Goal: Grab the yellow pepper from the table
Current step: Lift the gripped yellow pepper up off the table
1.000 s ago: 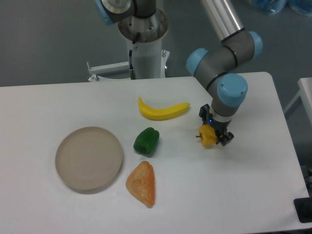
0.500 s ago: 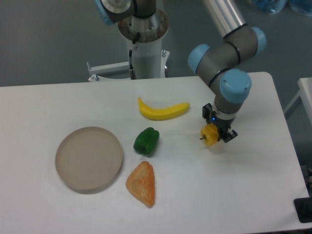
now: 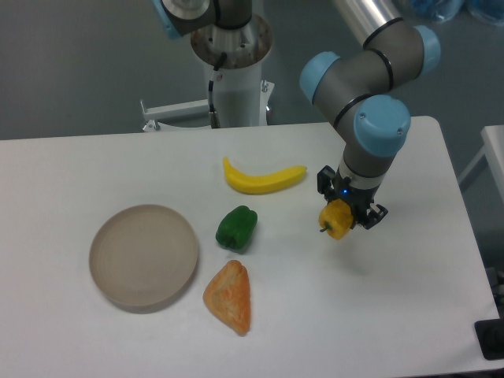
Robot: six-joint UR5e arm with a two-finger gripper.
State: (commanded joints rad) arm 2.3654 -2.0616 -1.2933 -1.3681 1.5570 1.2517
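- A white tabletop (image 3: 409, 315) fills most of the view, with a single robot arm (image 3: 370, 94) reaching down over its right half.
- Well to the left of the tool lies a round beige plate (image 3: 143, 256); it has not shifted from a second ago.
- To the upper left of the tool lies a yellow banana (image 3: 264, 179), unmoved.
- Left of the tool sits a green pepper (image 3: 236, 227), and lower left of it an orange wedge-shaped toy (image 3: 229, 296); both are where they were.
- The tool (image 3: 344, 214) points straight down, its dark fingers closed against the sides of the yellow pepper (image 3: 336, 220).
- The yellow pepper sits directly between and just under the fingertips, so no sideways approach remains; its dark stem pokes out to the left, and its rounded body shows no clear long axis.
- Compared with a second ago, the wrist and the pepper look slightly larger in the frame, and a soft shadow lies on the tabletop below and right of the pepper. It looks lifted clear, though contact with the surface is hard to rule out from this angle.
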